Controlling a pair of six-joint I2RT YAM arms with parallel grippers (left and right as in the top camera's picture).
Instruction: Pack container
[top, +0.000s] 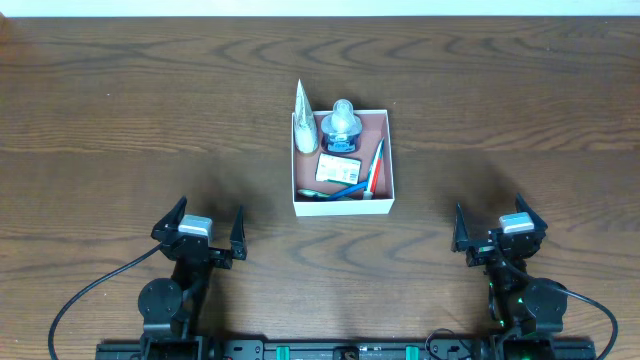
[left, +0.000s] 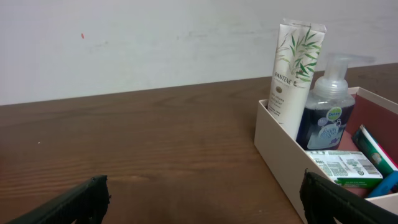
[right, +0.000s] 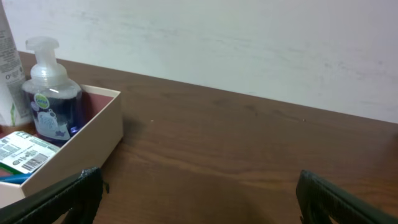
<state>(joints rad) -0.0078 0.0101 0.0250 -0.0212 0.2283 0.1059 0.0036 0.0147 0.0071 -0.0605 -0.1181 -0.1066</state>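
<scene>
A dark brown wooden table (top: 120, 100) with wavy grain fills the overhead view from left to right. At its far edge stands a plain white wall (left: 155, 37), which shows from above only as a thin pale strip. In the wrist views the wall is matte and faintly scuffed, with one tiny red speck (left: 82, 36) high on the left. Soft, even light leaves a dull sheen on the wood.

Overhead top-down; low wrists toward container (left: 273, 146).

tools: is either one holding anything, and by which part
Nothing is held: the left tool and right tool are open and empty, away from the container.
</scene>
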